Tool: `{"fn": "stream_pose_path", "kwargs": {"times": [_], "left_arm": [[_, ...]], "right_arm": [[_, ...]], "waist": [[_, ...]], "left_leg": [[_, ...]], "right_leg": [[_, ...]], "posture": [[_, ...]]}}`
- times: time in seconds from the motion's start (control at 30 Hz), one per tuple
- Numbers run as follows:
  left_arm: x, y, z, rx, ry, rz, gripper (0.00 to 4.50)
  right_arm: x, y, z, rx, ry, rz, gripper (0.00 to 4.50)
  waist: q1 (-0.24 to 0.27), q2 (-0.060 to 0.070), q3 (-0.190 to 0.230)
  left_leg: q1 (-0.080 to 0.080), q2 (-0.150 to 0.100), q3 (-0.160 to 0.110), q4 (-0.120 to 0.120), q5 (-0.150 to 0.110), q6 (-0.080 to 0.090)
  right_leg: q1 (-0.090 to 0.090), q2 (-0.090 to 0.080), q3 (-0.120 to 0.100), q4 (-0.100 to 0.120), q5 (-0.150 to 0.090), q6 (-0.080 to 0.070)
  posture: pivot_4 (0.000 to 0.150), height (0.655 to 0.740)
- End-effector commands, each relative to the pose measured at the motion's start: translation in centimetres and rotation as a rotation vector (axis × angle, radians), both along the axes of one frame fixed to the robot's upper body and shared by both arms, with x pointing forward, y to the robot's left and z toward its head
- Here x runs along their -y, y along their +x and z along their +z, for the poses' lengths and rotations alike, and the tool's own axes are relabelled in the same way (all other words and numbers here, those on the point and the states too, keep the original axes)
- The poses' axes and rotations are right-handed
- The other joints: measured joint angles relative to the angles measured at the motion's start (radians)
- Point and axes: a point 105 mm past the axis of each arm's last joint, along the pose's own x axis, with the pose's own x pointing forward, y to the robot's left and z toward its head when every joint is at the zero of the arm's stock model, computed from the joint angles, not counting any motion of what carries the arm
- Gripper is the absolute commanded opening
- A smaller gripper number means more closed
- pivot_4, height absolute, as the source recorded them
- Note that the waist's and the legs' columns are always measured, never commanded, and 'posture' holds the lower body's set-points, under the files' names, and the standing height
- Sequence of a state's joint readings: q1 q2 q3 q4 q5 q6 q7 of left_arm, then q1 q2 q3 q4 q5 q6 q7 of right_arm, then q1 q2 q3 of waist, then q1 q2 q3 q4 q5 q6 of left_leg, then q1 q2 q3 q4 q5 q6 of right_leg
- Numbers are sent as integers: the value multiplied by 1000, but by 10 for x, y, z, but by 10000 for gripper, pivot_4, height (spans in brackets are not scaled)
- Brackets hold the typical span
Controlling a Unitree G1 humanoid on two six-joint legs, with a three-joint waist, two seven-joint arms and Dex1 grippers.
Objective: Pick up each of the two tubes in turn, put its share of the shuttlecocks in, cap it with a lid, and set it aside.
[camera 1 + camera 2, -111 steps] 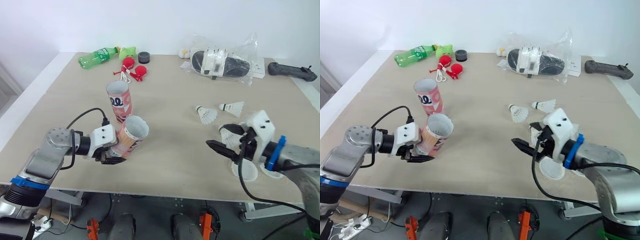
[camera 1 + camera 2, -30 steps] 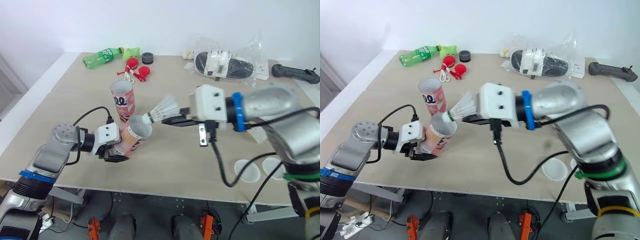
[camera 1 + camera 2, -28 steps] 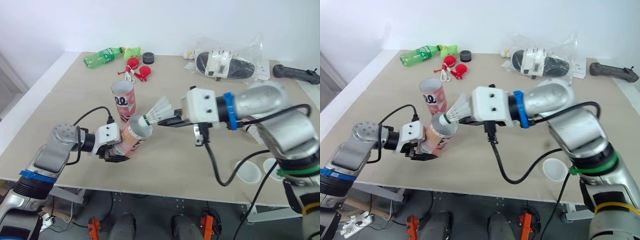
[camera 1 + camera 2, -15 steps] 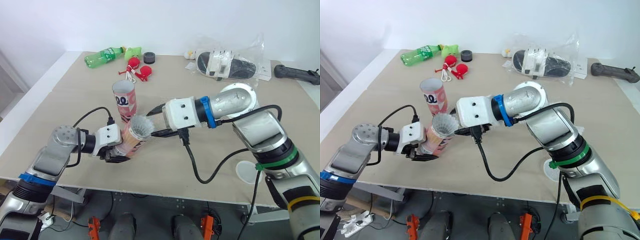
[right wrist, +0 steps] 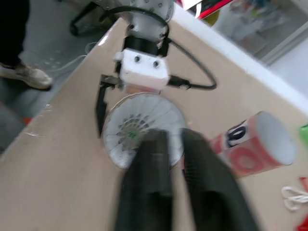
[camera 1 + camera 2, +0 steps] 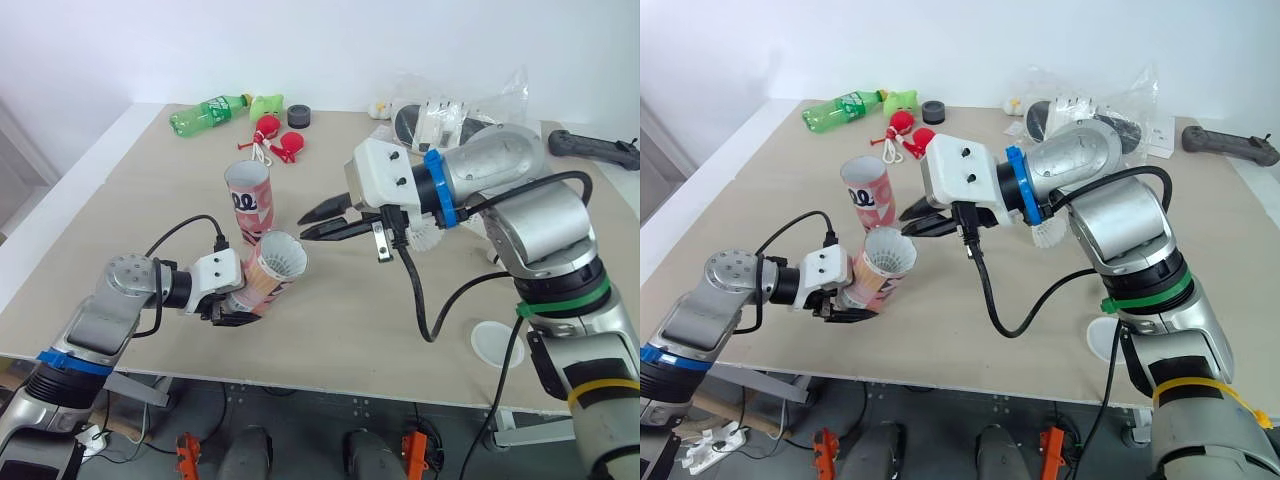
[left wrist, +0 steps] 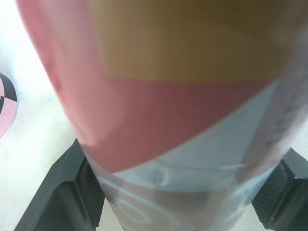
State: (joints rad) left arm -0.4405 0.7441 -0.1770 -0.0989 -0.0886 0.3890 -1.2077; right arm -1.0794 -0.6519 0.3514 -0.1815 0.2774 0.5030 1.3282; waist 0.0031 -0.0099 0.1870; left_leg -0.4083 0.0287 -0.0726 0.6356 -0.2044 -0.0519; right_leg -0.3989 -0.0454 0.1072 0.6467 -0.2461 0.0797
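Left arm: reaches forward low over the pale beige table [image 6: 120, 200], forearm near the front-left edge. Left gripper [image 6: 236, 313] is clamped on the base of a pink, white and tan cardboard tube [image 6: 264, 281]. In the left wrist view one black finger [image 7: 86, 190] presses each side of the tube wall. The tube is tilted, open mouth up and toward the table's middle, base low at the gripper.

White feathered shuttlecock [image 5: 136, 126] sits inside the tube mouth, feather skirt facing out.

Right arm: crosses from the robot's right toward the centre, elbow raised, wrist level, fingers pointing to the robot's left. Right gripper [image 6: 303, 229] hovers just above and beside the tube mouth, not touching it. Its two black fingers are slightly parted and hold nothing. The right wrist view shows only a narrow gap, so the width is uncertain.

Second pink and white cardboard tube [image 6: 248, 200] stands upright on the table just behind the held one, mouth open.

Round white plastic lid [image 6: 497, 342] lies flat near the front-right edge, well apart from both tubes.

Another white shuttlecock [image 6: 1046, 234] lies on the table below the right forearm, partly hidden.
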Motion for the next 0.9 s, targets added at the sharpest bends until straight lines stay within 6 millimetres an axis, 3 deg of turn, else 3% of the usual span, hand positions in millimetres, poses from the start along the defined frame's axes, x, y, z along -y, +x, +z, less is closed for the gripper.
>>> {"fn": "stream_pose_path", "kwargs": {"times": [0.03,0.33,0.5,0.9], "left_arm": [[11,-9,-25,-90,16,-35,32512],[12,-10,-24,-88,20,-42,32512],[13,-13,-25,-88,18,-41,32512],[18,-14,-26,-87,3,-37,32512]], "right_arm": [[-10,2,2,32,-43,9,347],[-57,16,-25,57,-189,40,347],[-67,18,-50,114,-316,80,347],[-84,23,-80,160,-399,127,347]], "waist": [[0,0,0],[1,0,0],[2,0,0],[-2,2,-11]], "left_leg": [[0,0,0,0,0,0],[0,0,0,0,1,-2],[0,0,0,0,1,-2],[4,2,0,0,1,-2]], "right_leg": [[0,0,0,0,0,0],[-1,0,0,0,0,0],[-1,0,-1,1,0,0],[-1,2,-1,2,1,-1]], "posture": [[1500,7400],[1500,7400],[1500,7400],[1500,7400]]}}
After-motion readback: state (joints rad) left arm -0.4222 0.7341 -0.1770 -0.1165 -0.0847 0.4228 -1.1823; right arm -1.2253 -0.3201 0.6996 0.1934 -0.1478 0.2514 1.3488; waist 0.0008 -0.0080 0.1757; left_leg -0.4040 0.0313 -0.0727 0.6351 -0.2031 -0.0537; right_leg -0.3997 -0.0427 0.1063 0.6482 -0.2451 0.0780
